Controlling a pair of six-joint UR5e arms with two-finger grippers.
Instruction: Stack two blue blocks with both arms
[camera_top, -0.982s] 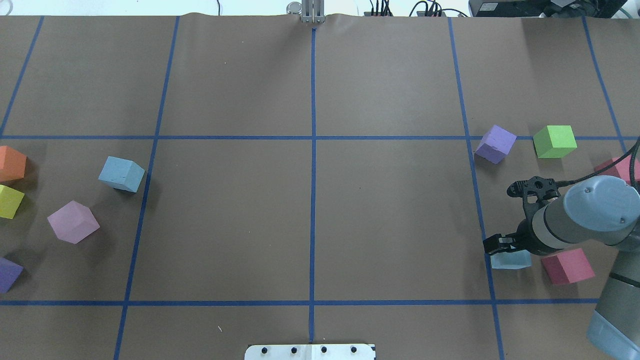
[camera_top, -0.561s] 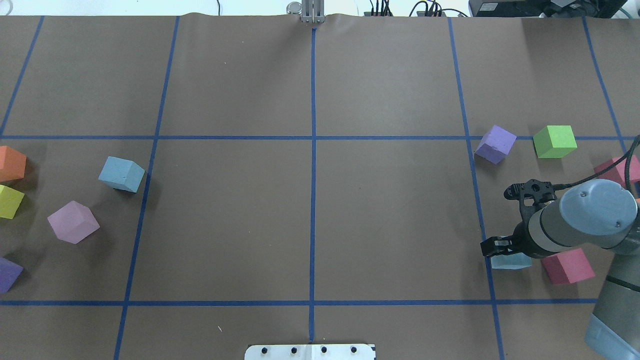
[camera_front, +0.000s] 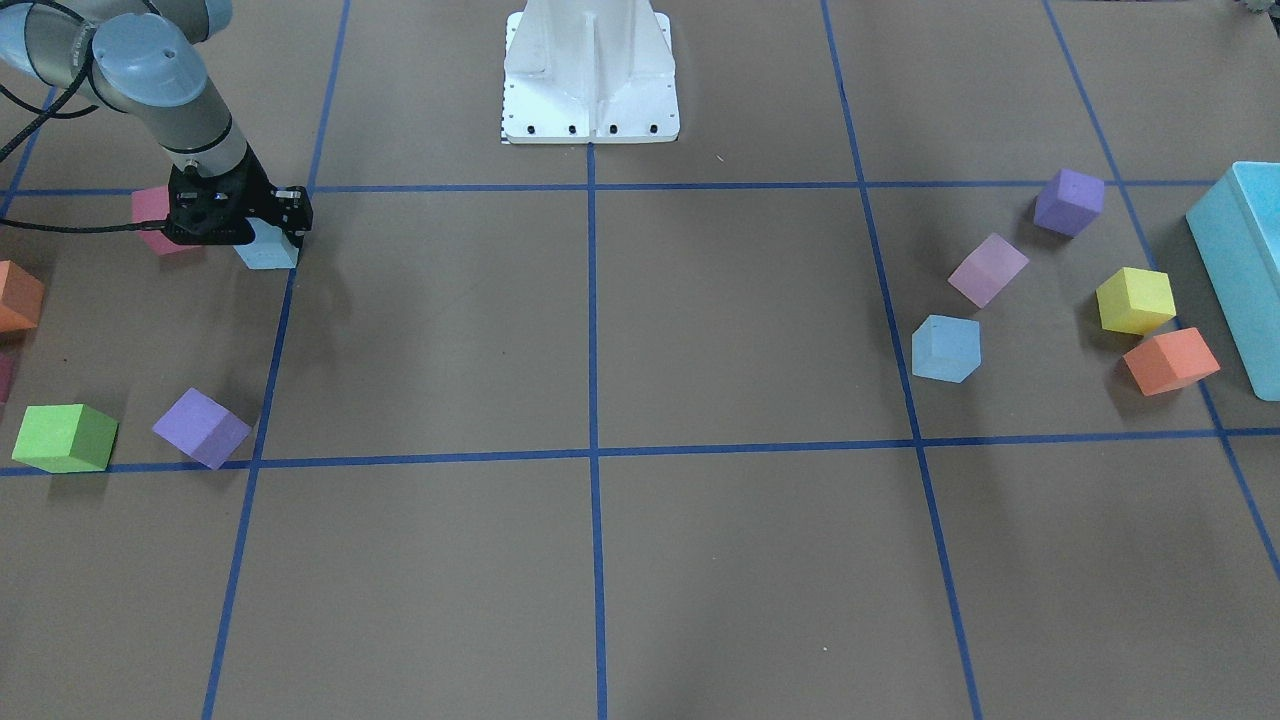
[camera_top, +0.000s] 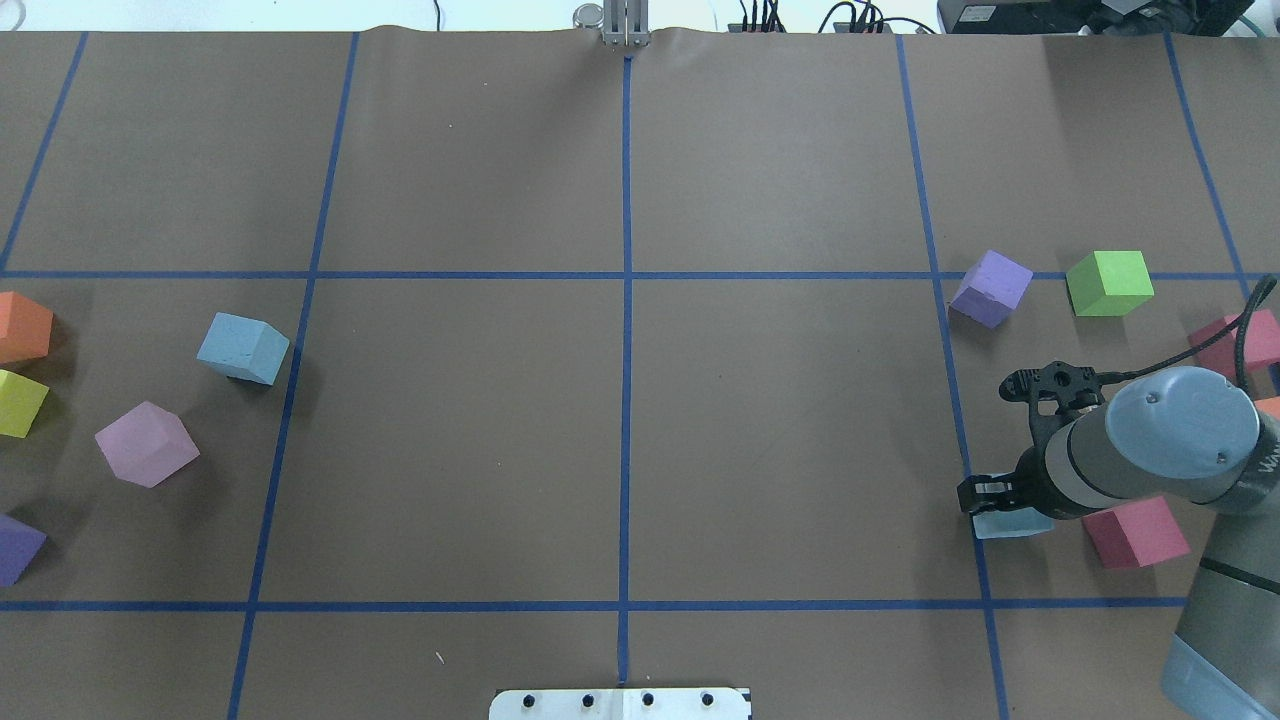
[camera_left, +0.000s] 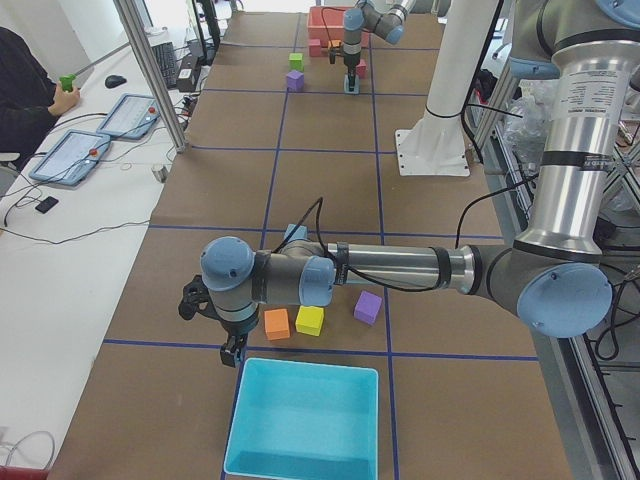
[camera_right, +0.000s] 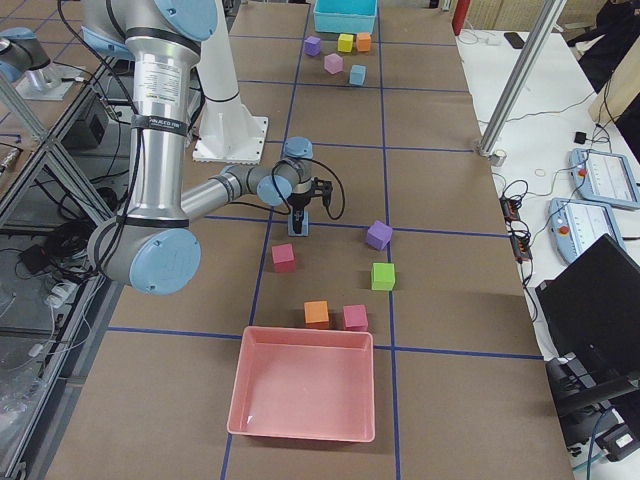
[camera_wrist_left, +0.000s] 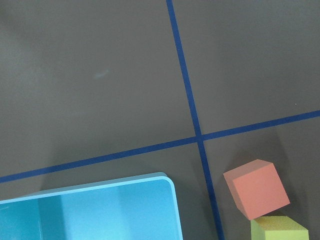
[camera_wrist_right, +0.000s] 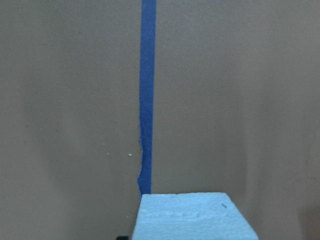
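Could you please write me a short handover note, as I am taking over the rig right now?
Right hand: lowered onto the right-side blue block; whether it has gripped cannot be told.
Left hand: raised beside the turquoise box, far from either block; open or shut unclear.
Other blue block: lies among other blocks on the table's left side.
Done: nothing stacked.
Left: grasp, carry, stack both.

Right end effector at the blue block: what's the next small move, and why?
Probably a short straight lift, if the grip is already closed, which I cannot tell. The right end effector is down at the blue block, a red block lies close beside it, and the other blue block is far across the table, so it needs clearance before any carry.
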